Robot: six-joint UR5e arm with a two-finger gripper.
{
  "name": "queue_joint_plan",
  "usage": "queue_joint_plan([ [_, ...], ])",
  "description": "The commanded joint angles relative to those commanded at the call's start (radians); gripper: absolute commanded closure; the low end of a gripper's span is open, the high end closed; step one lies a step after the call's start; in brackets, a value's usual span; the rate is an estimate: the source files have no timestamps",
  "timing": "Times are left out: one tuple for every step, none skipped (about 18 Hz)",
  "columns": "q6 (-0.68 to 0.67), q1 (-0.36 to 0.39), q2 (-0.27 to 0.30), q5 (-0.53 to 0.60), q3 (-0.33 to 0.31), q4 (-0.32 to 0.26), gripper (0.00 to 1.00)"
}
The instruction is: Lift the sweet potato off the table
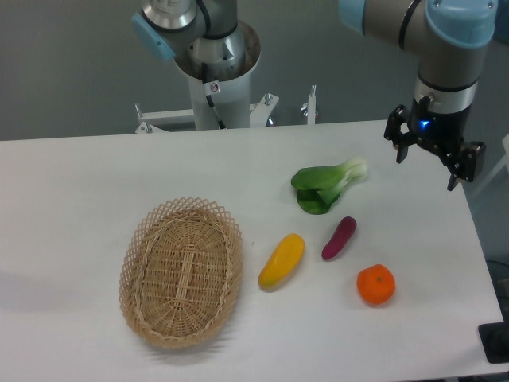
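nearest to me, low in the frame, i see the round orange (375, 285) at lower right and the wicker basket (181, 270) at lower left, both sitting on the white table (71, 191). just up from the orange and to its left lies the sweet potato (339, 238), a slim purple tuber resting flat on the table, tilted so its upper end points toward the upper right. to its left, close by but not touching, is the yellow oblong fruit (281, 260), lying at a similar slant. just above the sweet potato, a little apart from it, is the green leafy bok choy (326, 184), its pale stem end pointing toward the right.

the sweet potato is well apart from the jaws: the gripper (432, 157) hangs up in the right part of the frame, above and to the right of the tuber, over the far right edge of the table. from where i sit the two black fingers (399, 142) are spread wide, one at the left of the wrist and one at the lower right, with nothing between them and nothing touching them. a small blue light shows on the wrist body above them.

farthest back, at top centre, i can see the arm's base column (215, 79) rising behind the table's rear edge, against a grey wall.
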Motion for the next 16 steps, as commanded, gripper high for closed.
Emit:
queue_joint_plan([
  [0.0, -0.002, 0.0, 0.0, 0.0, 0.0, 0.0],
  [-0.002, -0.002, 0.0, 0.0, 0.0, 0.0, 0.0],
  [-0.003, -0.003, 0.0, 0.0, 0.0, 0.0, 0.0],
  [-0.005, -0.003, 0.0, 0.0, -0.002, 0.0, 0.0],
  [-0.006, -0.005, -0.002, 0.0, 0.0, 0.0, 0.0],
  [-0.008, -0.006, -0.002, 0.0, -0.002, 0.0, 0.0],
  [-0.009, -0.006, -0.003, 0.0, 0.0, 0.0, 0.0],
  [-0.011, -0.008, -0.003, 0.002, -0.002, 0.0, 0.0],
  [-0.011, -0.008, -0.005, 0.002, -0.002, 0.0, 0.0],
  [-0.011, -0.008, -0.006, 0.0, -0.003, 0.0, 0.0],
  [-0.012, -0.009, -0.006, 0.0, -0.005, 0.0, 0.0],
  [-0.011, -0.009, -0.009, 0.0, -0.006, 0.0, 0.0],
  [-0.012, -0.009, -0.012, 0.0, -0.008, 0.0, 0.0],
  [-0.012, -0.009, -0.014, 0.0, -0.008, 0.0, 0.0],
  [-0.012, -0.009, -0.014, 0.0, -0.012, 0.0, 0.0],
  [-0.012, -0.009, -0.015, 0.0, -0.014, 0.0, 0.0],
])
